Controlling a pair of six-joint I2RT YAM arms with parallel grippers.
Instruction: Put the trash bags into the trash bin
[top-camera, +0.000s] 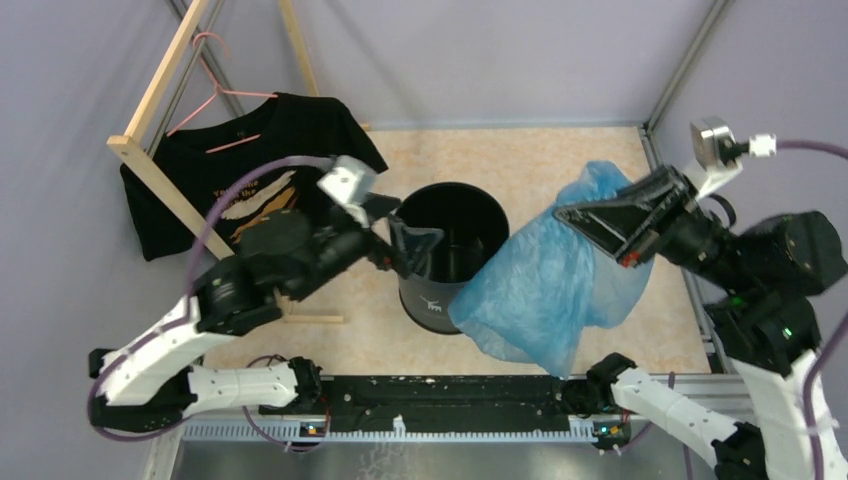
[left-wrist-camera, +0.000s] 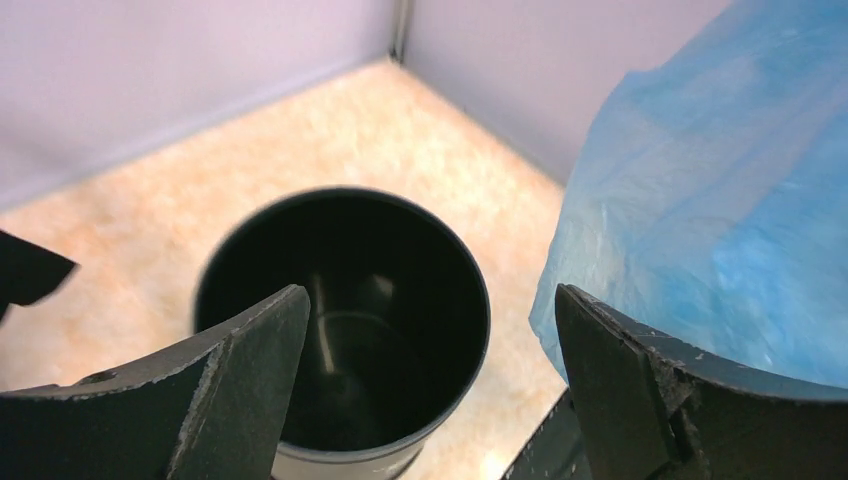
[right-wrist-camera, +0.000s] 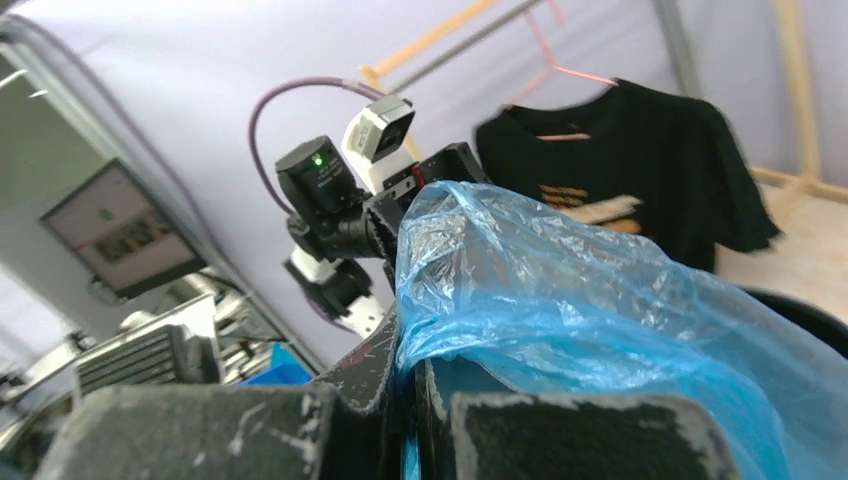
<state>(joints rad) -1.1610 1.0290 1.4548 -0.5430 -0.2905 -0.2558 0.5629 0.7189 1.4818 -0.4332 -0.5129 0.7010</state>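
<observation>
right gripper (top-camera: 562, 212) clamped shut on top of blue bag (top-camera: 545, 290), bag hanging off it just right of bin (top-camera: 432, 302), low end drooping toward near edge of table (top-camera: 470, 150). bin upright, mid-table. left gripper (top-camera: 405, 240) spread wide, nothing in it, over bin's left rim. black t-shirt (top-camera: 290, 140) on hanger, far left corner

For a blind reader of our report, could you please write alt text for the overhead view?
The right hand holds a light-blue trash bag hanging beside a black trash bin, while the open left hand hovers at the bin's rim. A black T-shirt hangs at far left.
</observation>
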